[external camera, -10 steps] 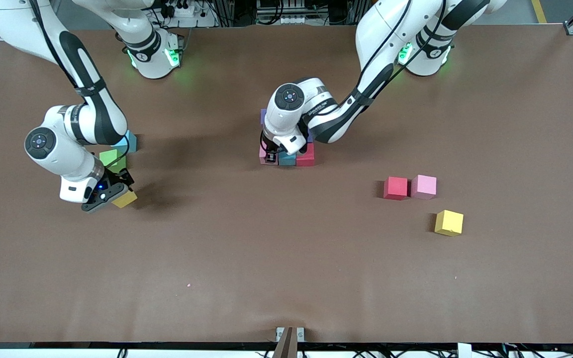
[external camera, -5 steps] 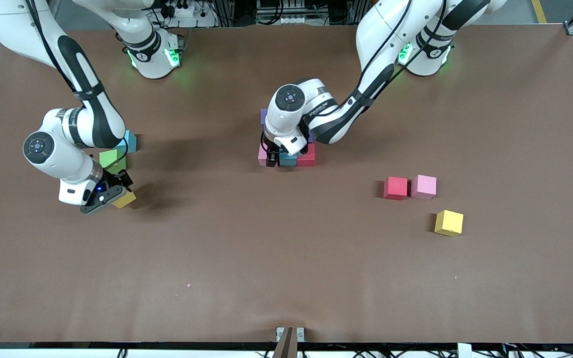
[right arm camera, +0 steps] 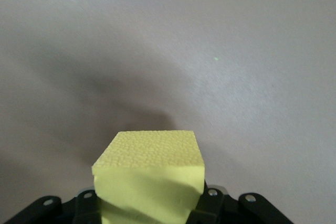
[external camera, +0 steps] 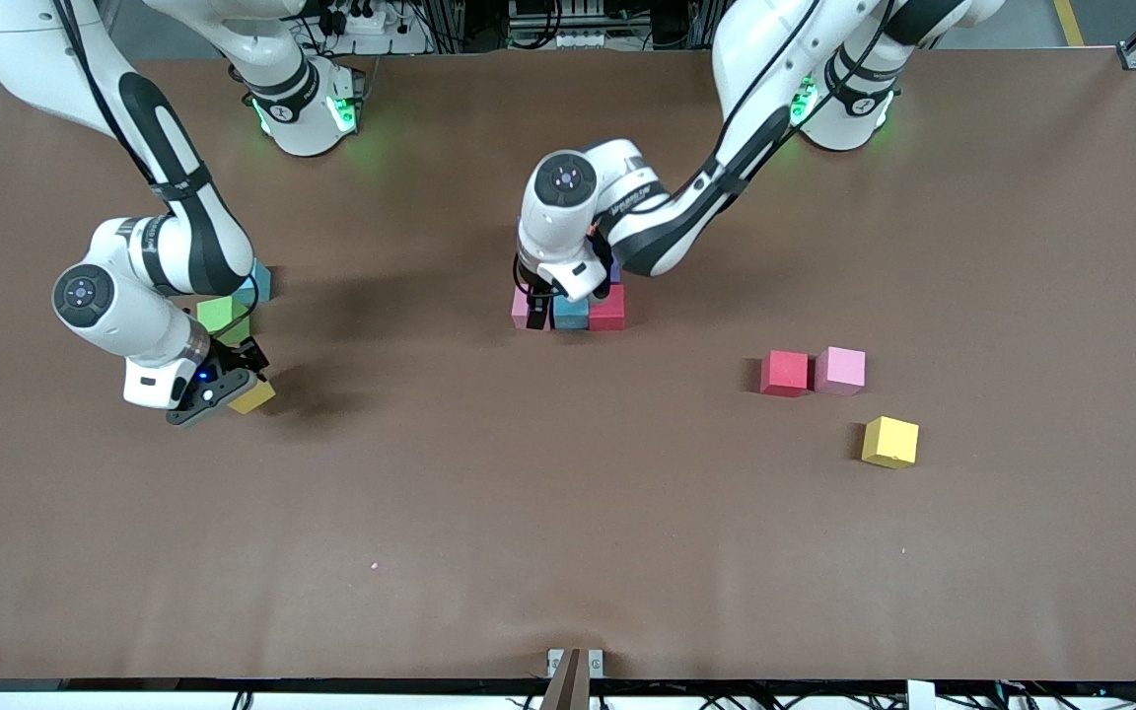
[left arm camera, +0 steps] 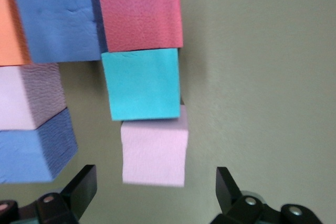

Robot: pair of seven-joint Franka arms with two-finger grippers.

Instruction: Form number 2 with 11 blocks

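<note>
Left gripper (external camera: 535, 318): fingers spread wide, holding nothing; it hangs low over the pink cube (external camera: 521, 309) at the cluster's corner toward the right arm's end. In the left wrist view the fingertips (left arm camera: 81, 187) stand clear on either side of that pink cube (left arm camera: 154, 150), a gap of table on each side.

Right gripper (external camera: 223, 387): clamped on a yellow cube (external camera: 252, 396), raised over the table at about 9 o'clock; the right wrist view shows the same yellow cube (right arm camera: 149, 174) pinched between the fingers, with its shadow on the table below.

Cluster: the partly built 2 (external camera: 573, 296) sits just above table centre. Its front row reads pink, teal cube (external camera: 571, 312), red cube (external camera: 607, 308), edge to edge. The rows toward 12 o'clock are mostly hidden under the left arm in the front view; the left wrist view shows blue-purple, orange and pale cubes there, with a gap beside the teal.

Loose cubes: a red (external camera: 785, 373) and a pink (external camera: 840, 370) touching at about 3 o'clock; a second yellow (external camera: 889, 441) near them toward 4 o'clock, apart.

By the right arm: green cube (external camera: 217, 314) and a light blue cube (external camera: 258, 281), part hidden by the arm.

Open room: the table (external camera: 568, 532) is bare brown from the cluster's front row down to the 6 o'clock edge, and between the cluster and the right gripper.
</note>
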